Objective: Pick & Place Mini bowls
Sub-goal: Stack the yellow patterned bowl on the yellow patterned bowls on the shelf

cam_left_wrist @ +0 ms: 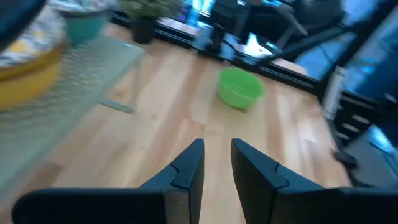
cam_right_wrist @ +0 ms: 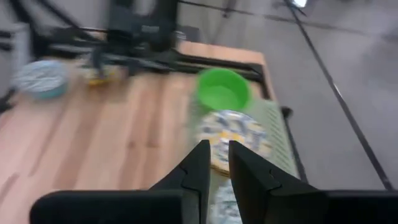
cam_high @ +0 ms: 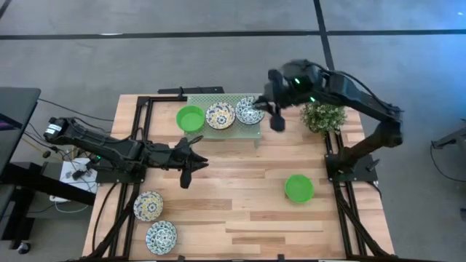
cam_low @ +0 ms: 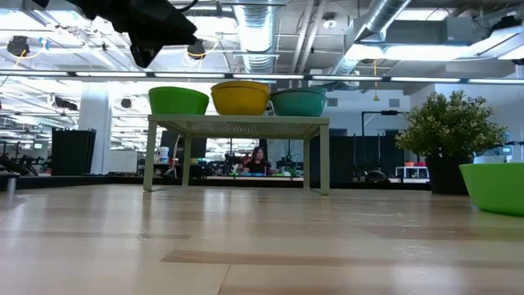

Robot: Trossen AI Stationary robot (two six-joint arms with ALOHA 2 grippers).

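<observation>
Up on the pale green mesh rack (cam_high: 222, 129) at the far side of the counter (cam_high: 240, 196) sit three mini bowls in a row: a plain green bowl (cam_high: 191, 118), a yellow-blue floral bowl (cam_high: 220, 116) in the middle, and a blue floral bowl (cam_high: 250, 112) at the end nearest the potted plant (cam_high: 322, 115). The right pincer (cam_high: 277, 120) hangs over that blue bowl's end of the rack, its fingers (cam_right_wrist: 200, 163) drawn narrow with only a thin gap between them and nothing held.

Another plain green bowl (cam_high: 298, 188) rests alone on the counter on the right side, well apart from the rack. Over on the near left corner, two more floral bowls lie just beside each other, one (cam_high: 148, 206) with yellow in its pattern and one (cam_high: 161, 236) in blue.

The left pincer (cam_high: 186, 169) hovers above the counter's left-middle, near the rack's front, fingers (cam_left_wrist: 189, 167) close together with a slim gap showing wood between them, and empty. From the level view the rack's three bowls stand clear above its legs.
</observation>
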